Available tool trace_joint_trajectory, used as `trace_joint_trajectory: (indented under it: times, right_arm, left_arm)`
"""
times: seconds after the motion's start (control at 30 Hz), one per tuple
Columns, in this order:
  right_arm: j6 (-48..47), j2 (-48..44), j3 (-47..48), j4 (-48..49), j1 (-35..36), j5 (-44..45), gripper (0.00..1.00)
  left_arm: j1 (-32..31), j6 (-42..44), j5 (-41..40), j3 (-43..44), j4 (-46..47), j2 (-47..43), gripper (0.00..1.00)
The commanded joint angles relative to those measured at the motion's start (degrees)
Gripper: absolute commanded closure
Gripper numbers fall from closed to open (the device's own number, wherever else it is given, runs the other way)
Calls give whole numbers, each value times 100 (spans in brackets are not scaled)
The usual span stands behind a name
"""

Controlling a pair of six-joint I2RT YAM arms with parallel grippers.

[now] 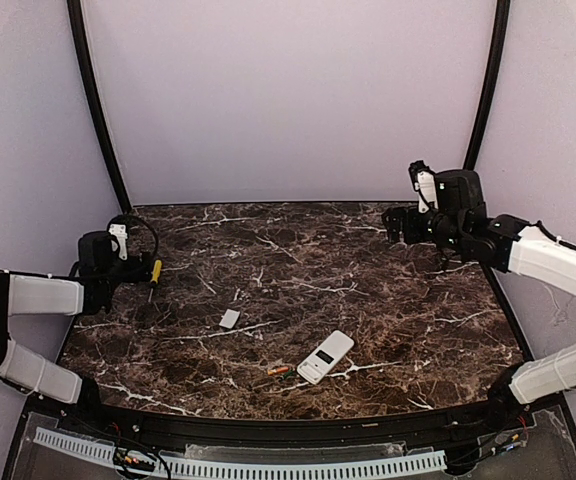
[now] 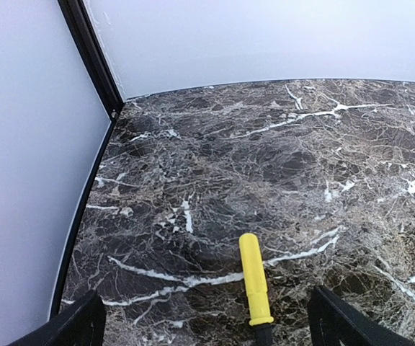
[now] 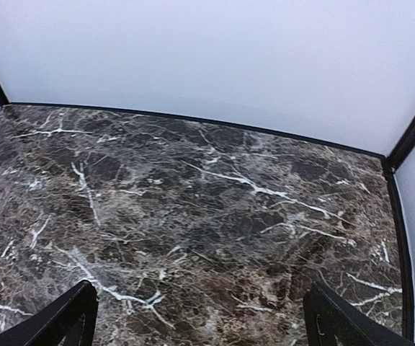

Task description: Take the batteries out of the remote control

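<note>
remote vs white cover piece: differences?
The remote control is a long bar with a dark window; the cover piece is small, squarish, plain. The remote control lies nearer the front edge, an orange battery beside it; the cover piece lies alone, further left. Both white, flat on the table.

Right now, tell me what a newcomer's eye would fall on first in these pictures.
The white remote control stands out on the dark marble table, near its front edge, with a small orange-red battery lying just left of it. Next comes the yellow-handled screwdriver, lying by the table's left edge beside the open left tool.
</note>
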Motion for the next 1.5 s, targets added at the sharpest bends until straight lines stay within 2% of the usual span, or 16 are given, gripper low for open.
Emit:
trace_joint_trajectory:
  times: [0.0,0.17,0.33,0.5,0.63,0.8,0.97,1.07,1.23,1.37,1.47]
  right_arm:
    - [282,-168,-299,210,-430,466,1]
    - [243,-334,-790,547,-930,575,1]
    - [218,-542,-1495,1379,-1460,707,1]
    - [-317,-553,-2095,2315,-1638,1177,1]
    - [-1009,-545,-2836,3468,-1815,948,1]
    - [-1586,-168,-3565,4769,-2242,220,1]
    - [-1578,539,-4113,6434,-2945,-1250,1]
    - [-1661,799,-4028,6708,-3154,-1927,1]
    - [-1602,1300,-4183,7538,-3596,-2447,1]
    - [-1504,1894,-4456,8710,-3741,-2699,1]
    - [-1515,1812,-4325,8285,-3741,-2674,1]
  left_arm:
    - [24,225,-215,-340,1352,170,1]
    - [20,395,-138,-663,2103,414,1]
    - [24,455,-74,-927,2831,714,1]
    - [29,484,-18,-1166,3828,1277,1]
    - [66,440,-29,-1207,3999,1507,1]
    - [76,421,-19,-1195,3997,1518,1]
    - [71,426,-31,-1207,4020,1520,2]
    - [74,425,-29,-1207,4025,1520,2]
    - [71,428,-24,-1206,4026,1520,1]
    - [70,422,-25,-1208,4026,1522,1]
    - [72,420,-25,-1210,4026,1520,1]
